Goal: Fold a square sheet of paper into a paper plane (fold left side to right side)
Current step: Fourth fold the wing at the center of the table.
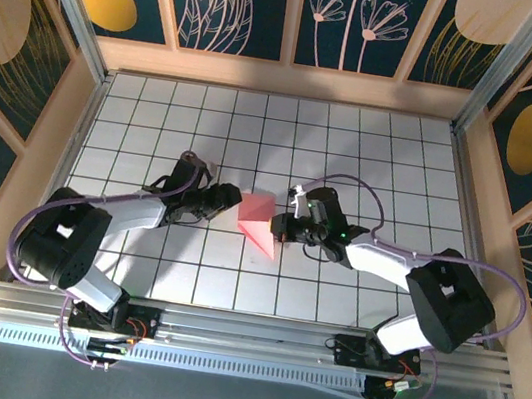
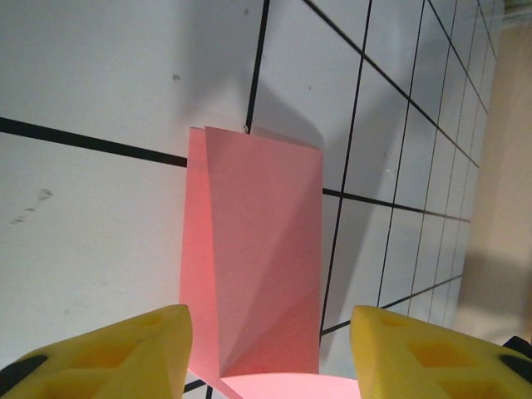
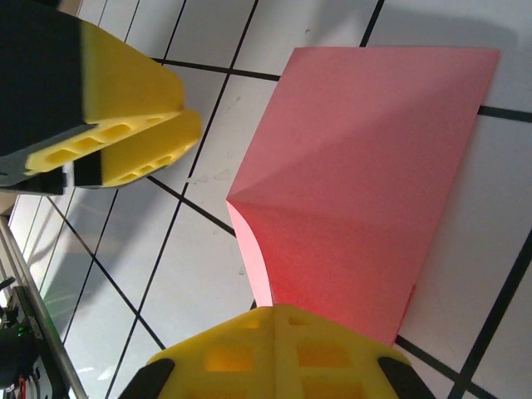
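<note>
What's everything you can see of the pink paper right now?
The pink paper is a thin, plain salmon sheet, folded into a layered shape: one end square, the other tapering to a point toward the near edge of the tiled table. Diagonal creases cross the top layer. It lies mid-table, one edge curling up. The right claw is shut at one end, seemingly pinching it. The left claw stands open off to the paper's left side, no contact visible.
</note>
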`<state>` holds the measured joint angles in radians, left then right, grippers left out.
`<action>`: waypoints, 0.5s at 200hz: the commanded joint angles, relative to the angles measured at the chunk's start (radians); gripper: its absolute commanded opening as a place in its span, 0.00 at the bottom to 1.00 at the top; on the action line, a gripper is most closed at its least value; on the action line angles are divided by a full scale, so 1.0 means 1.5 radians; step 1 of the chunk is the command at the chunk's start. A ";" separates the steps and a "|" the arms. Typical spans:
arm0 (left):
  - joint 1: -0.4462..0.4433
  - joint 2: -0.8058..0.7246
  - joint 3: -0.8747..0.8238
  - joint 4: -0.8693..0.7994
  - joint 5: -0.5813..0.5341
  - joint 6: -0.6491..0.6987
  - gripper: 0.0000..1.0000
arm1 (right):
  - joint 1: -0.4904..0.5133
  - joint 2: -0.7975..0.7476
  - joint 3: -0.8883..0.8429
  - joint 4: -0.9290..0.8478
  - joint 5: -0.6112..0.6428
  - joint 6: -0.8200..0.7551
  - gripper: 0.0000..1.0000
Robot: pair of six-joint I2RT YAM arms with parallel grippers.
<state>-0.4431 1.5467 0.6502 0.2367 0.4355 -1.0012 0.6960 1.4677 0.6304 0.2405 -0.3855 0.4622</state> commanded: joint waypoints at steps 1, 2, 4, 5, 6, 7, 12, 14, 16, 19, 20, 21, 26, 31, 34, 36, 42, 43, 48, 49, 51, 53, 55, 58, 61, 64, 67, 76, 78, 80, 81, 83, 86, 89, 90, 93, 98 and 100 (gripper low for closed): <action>0.004 0.029 0.008 0.059 0.055 -0.019 0.50 | -0.008 -0.030 -0.020 0.030 0.011 0.019 0.00; 0.004 0.031 0.008 0.060 0.056 -0.020 0.50 | -0.008 -0.030 -0.020 0.031 0.011 0.019 0.00; 0.004 0.033 0.010 0.061 0.058 -0.019 0.50 | -0.008 -0.032 -0.021 0.032 0.011 0.019 0.00; 0.004 0.036 0.010 0.062 0.060 -0.019 0.49 | -0.008 -0.033 -0.021 0.032 0.011 0.019 0.00; 0.004 0.038 0.011 0.063 0.061 -0.019 0.49 | -0.008 -0.033 -0.021 0.032 0.011 0.019 0.00; 0.004 0.039 0.011 0.064 0.063 -0.019 0.49 | -0.009 -0.034 -0.022 0.033 0.011 0.020 0.00; 0.004 0.047 0.014 0.069 0.070 -0.020 0.48 | -0.009 -0.036 -0.024 0.034 0.011 0.020 0.00; 0.004 0.051 0.016 0.071 0.073 -0.019 0.47 | -0.009 -0.038 -0.025 0.034 0.011 0.021 0.00; 0.004 0.054 0.017 0.072 0.075 -0.019 0.47 | -0.009 -0.038 -0.025 0.034 0.011 0.021 0.00; 0.004 0.059 0.018 0.074 0.079 -0.020 0.46 | -0.010 -0.040 -0.026 0.035 0.010 0.022 0.00; 0.004 0.061 0.020 0.074 0.080 -0.021 0.46 | -0.010 -0.041 -0.026 0.035 0.010 0.021 0.00; 0.004 0.061 0.020 0.075 0.080 -0.021 0.46 | -0.010 -0.041 -0.026 0.035 0.010 0.021 0.00; 0.004 0.069 0.022 0.076 0.083 -0.021 0.46 | -0.011 -0.042 -0.028 0.035 0.011 0.022 0.00; 0.004 0.075 0.024 0.079 0.083 -0.022 0.46 | -0.011 -0.044 -0.029 0.036 0.011 0.022 0.00; 0.003 0.078 0.025 0.080 0.083 -0.022 0.46 | -0.012 -0.045 -0.030 0.037 0.011 0.023 0.00; 0.004 0.079 0.025 0.080 0.082 -0.023 0.46 | -0.012 -0.046 -0.030 0.037 0.011 0.024 0.00; 0.004 0.085 0.026 0.084 0.082 -0.025 0.46 | -0.012 -0.048 -0.033 0.040 0.010 0.025 0.00; 0.004 0.086 0.026 0.084 0.083 -0.025 0.46 | -0.012 -0.048 -0.033 0.040 0.010 0.025 0.00; 0.004 0.090 0.027 0.090 0.086 -0.026 0.46 | -0.014 -0.049 -0.035 0.042 0.009 0.026 0.00; 0.004 0.091 0.027 0.091 0.086 -0.026 0.46 | -0.013 -0.049 -0.035 0.043 0.009 0.026 0.00; 0.003 0.092 0.028 0.094 0.088 -0.027 0.46 | -0.013 -0.050 -0.036 0.043 0.009 0.026 0.00; 0.003 0.094 0.028 0.096 0.090 -0.028 0.46 | -0.013 -0.050 -0.036 0.044 0.008 0.027 0.00; 0.003 0.096 0.029 0.099 0.092 -0.029 0.46 | -0.013 -0.050 -0.037 0.044 0.008 0.027 0.00; 0.003 0.100 0.030 0.102 0.095 -0.030 0.46 | -0.013 -0.050 -0.037 0.044 0.007 0.027 0.00; 0.003 0.102 0.032 0.104 0.097 -0.030 0.46 | -0.013 -0.051 -0.037 0.044 0.007 0.027 0.00; 0.003 0.105 0.033 0.107 0.099 -0.031 0.46 | -0.013 -0.052 -0.038 0.045 0.007 0.027 0.00; 0.003 0.106 0.034 0.107 0.100 -0.030 0.46 | -0.013 -0.051 -0.038 0.045 0.006 0.027 0.00; 0.003 0.108 0.040 0.108 0.102 -0.028 0.45 | -0.013 -0.051 -0.039 0.045 0.006 0.027 0.00; 0.003 0.107 0.040 0.108 0.102 -0.029 0.45 | -0.013 -0.051 -0.040 0.045 0.006 0.027 0.00; 0.003 0.107 0.041 0.108 0.102 -0.028 0.44 | -0.013 -0.051 -0.040 0.045 0.006 0.028 0.00; 0.003 0.107 0.041 0.108 0.103 -0.028 0.44 | -0.013 -0.051 -0.040 0.045 0.006 0.028 0.00; 0.003 0.116 0.043 0.108 0.103 -0.027 0.44 | -0.014 -0.051 -0.040 0.045 0.006 0.028 0.00; 0.003 0.126 0.045 0.108 0.104 -0.026 0.43 | -0.014 -0.052 -0.040 0.045 0.006 0.028 0.00; 0.003 0.129 0.046 0.108 0.105 -0.025 0.42 | -0.014 -0.052 -0.041 0.046 0.006 0.028 0.00; 0.003 0.130 0.047 0.108 0.105 -0.024 0.42 | -0.014 -0.052 -0.041 0.046 0.006 0.028 0.00; 0.003 0.133 0.049 0.108 0.105 -0.024 0.41 | -0.014 -0.051 -0.040 0.046 0.006 0.028 0.00; 0.003 0.138 0.050 0.109 0.107 -0.023 0.40 | -0.014 -0.052 -0.042 0.047 0.006 0.029 0.00; 0.003 0.139 0.052 0.110 0.107 -0.024 0.39 | -0.014 -0.052 -0.041 0.048 0.006 0.029 0.00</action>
<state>-0.4431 1.7142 0.6933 0.3569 0.5613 -1.0344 0.6811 1.4124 0.5838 0.2756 -0.3855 0.4961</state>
